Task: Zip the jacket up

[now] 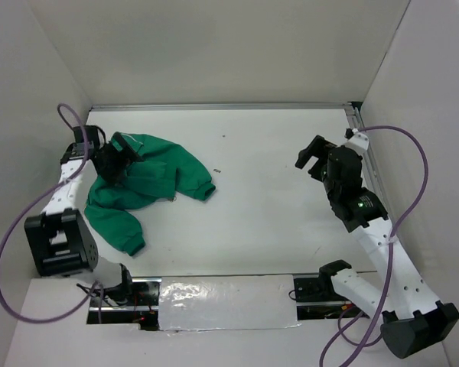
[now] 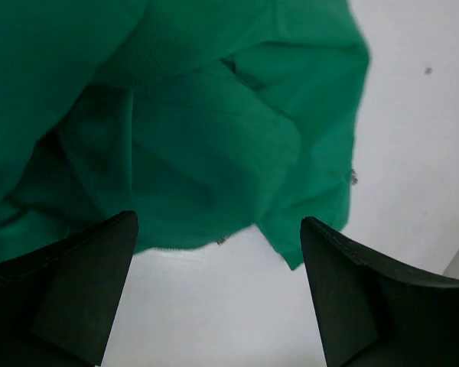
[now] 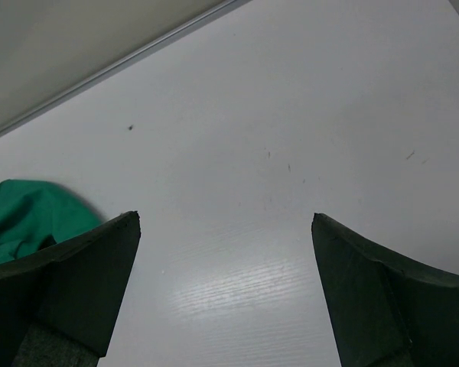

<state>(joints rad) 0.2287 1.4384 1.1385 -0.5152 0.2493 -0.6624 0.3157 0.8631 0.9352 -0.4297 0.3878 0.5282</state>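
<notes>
The green jacket (image 1: 149, 180) lies crumpled at the left of the white table, one sleeve trailing toward the near edge. Its patches, lining and zipper do not show, except a small metal bit at the hem in the left wrist view. My left gripper (image 1: 120, 157) is open and empty, hovering over the jacket's left part; in the left wrist view (image 2: 218, 237) green folds (image 2: 191, 130) fill the upper frame. My right gripper (image 1: 312, 159) is open and empty at the far right, apart from the jacket. In the right wrist view (image 3: 226, 229) a bit of green cloth (image 3: 27, 218) shows at the left.
White walls enclose the table on the left, back and right. A metal rail (image 1: 214, 107) runs along the back edge and down the right side. A taped strip (image 1: 222, 302) lies at the near edge between the arm bases. Purple cables loop beside both arms.
</notes>
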